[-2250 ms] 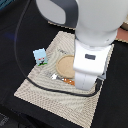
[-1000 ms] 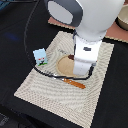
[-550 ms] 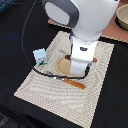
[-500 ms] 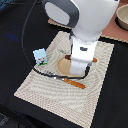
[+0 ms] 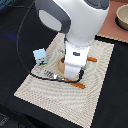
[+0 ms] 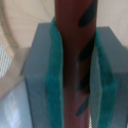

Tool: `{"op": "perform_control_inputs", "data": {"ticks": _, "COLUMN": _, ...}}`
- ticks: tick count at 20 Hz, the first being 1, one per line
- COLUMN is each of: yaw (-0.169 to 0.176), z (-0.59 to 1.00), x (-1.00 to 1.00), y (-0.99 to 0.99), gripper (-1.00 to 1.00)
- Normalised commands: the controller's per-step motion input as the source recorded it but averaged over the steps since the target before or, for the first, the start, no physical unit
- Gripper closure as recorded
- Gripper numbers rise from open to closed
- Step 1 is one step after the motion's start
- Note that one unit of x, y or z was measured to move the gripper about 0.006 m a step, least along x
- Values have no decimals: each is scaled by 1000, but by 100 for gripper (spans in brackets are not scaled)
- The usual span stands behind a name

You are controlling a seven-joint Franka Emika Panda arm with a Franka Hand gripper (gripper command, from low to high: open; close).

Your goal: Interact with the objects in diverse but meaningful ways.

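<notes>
Brown and thin, the toy sausage with dark grill marks is clamped between the gripper's green-padded fingers above the tan round plate, and could be dropped if loosely pinched.

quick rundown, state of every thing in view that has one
gripper: shut on the sausage
sausage: clamped between the green pads
carton: upright on the placemat, not held
plate: on the placemat, mostly hidden by the arm
knife: lying flat on the placemat
</notes>
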Motion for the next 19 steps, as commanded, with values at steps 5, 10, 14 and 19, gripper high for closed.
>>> {"op": "perform_control_inputs", "data": {"ticks": 5, "yaw": 50, "z": 72, "x": -550, "y": 33, "gripper": -100}}
{"op": "perform_control_inputs", "data": {"ticks": 10, "yaw": 20, "z": 494, "x": -315, "y": -41, "gripper": -100}}
{"op": "perform_control_inputs", "data": {"ticks": 14, "yaw": 0, "z": 1000, "x": -190, "y": -54, "gripper": -100}}
{"op": "perform_control_inputs", "data": {"ticks": 19, "yaw": 40, "z": 703, "x": -138, "y": 116, "gripper": -100}}
